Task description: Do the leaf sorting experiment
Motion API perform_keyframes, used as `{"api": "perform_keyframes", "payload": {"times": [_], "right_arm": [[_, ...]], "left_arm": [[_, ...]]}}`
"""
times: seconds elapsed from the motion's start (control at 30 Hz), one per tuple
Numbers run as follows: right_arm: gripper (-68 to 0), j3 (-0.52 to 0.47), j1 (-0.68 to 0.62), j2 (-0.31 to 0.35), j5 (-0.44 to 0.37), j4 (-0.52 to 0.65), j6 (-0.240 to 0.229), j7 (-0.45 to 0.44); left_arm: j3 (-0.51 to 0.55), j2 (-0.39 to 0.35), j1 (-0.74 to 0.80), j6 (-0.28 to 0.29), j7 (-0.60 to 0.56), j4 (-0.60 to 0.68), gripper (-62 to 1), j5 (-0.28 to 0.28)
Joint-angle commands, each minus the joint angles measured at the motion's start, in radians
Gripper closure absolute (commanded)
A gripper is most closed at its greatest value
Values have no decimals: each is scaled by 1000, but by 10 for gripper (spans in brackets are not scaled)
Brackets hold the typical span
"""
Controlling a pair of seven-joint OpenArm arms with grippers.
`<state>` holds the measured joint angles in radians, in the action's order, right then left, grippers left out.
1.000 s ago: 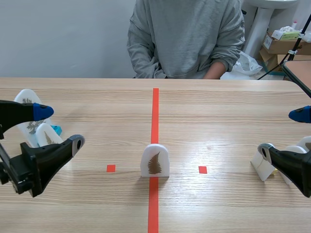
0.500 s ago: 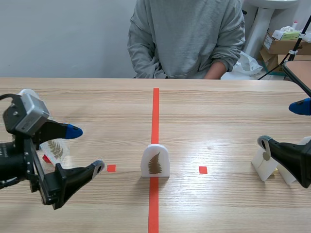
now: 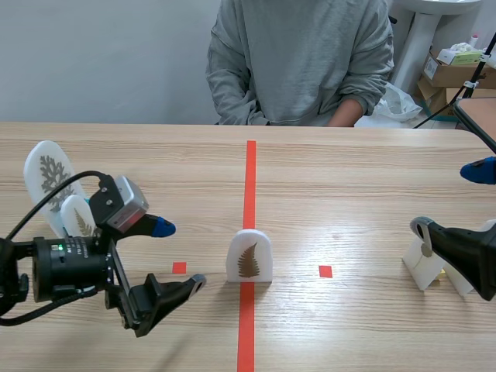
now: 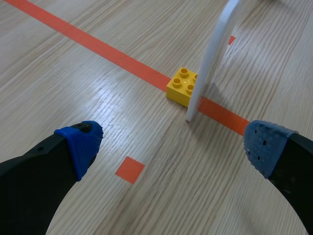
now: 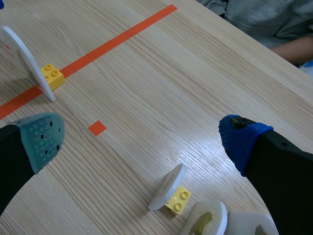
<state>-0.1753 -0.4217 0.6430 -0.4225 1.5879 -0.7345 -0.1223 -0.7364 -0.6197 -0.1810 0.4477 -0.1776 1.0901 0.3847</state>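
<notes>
Both jaws apart, fern card [image 3: 249, 257] edge-on ahead of left jaws, far from right jaws.

The right pincer [image 5: 142, 138] stands wide open over the counter [image 5: 161, 88], one pad grey-green, the other blue. Between its fingers a small card [image 5: 167, 192] leans tilted against a yellow brick [image 5: 177, 200], with two more white cards [image 5: 208, 221] just beside them. Well ahead, a tall card [image 5: 27, 61] stands upright on the tape line [image 5: 122, 36], touching a second brick [image 5: 52, 74]. A grey sleeve [image 5: 259, 19] shows at the counter's far edge.
</notes>
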Motion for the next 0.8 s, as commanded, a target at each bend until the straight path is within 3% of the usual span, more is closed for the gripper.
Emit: {"api": "perform_keyframes", "payload": {"times": [0.0,0.4,0.77], "right_arm": [[-679,-13,9,11,-11,14,-11,-11],[-679,-13,9,11,-11,14,-11,-12],[-679,-13,9,10,-11,14,-11,-12]], "left_arm": [[-14,28,-14,5,-28,3,-619,-10],[-50,194,-38,-7,-37,-125,-619,-20],[-49,321,-38,-58,-112,-201,-599,-165]]}}
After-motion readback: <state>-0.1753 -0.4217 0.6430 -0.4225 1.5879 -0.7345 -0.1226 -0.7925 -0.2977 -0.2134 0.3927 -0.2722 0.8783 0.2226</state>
